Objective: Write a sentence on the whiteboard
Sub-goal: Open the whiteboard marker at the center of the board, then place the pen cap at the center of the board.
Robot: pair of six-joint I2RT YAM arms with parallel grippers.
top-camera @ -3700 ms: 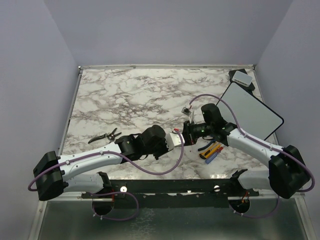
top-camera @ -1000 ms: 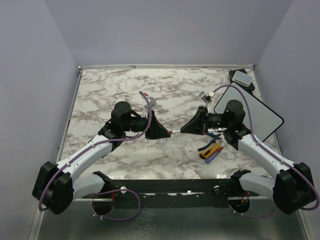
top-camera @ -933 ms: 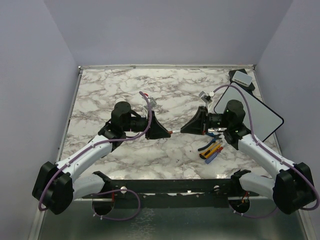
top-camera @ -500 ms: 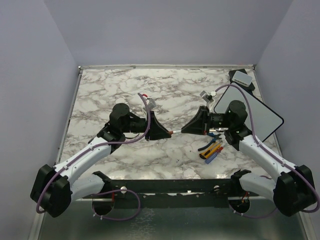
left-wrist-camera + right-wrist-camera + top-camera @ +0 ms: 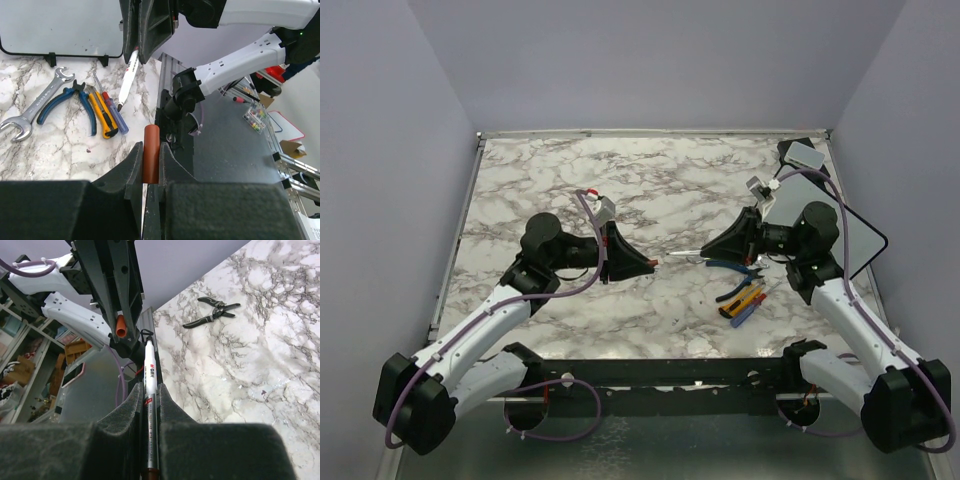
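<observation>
The whiteboard (image 5: 858,236) lies at the table's right edge, partly under my right arm; it also shows in the left wrist view (image 5: 60,25). My right gripper (image 5: 713,251) is shut on a white marker (image 5: 149,385), whose bare tip points left toward the left gripper. My left gripper (image 5: 642,264) is shut on the marker's red-brown cap (image 5: 151,154), also seen in the right wrist view (image 5: 120,326). The two grippers face each other above the table's middle, with a small gap between cap and marker tip (image 5: 682,255).
A wrench (image 5: 35,102), blue pliers (image 5: 70,100), a yellow utility knife (image 5: 102,117) and a screwdriver (image 5: 112,107) lie below the right gripper (image 5: 740,297). Black shears (image 5: 212,312) lie on the left. A grey-white block (image 5: 803,155) sits at the back right corner.
The cap has come off the marker. My left gripper drew back left with the cap and my right gripper drew back right with the marker, opening a gap between them.
</observation>
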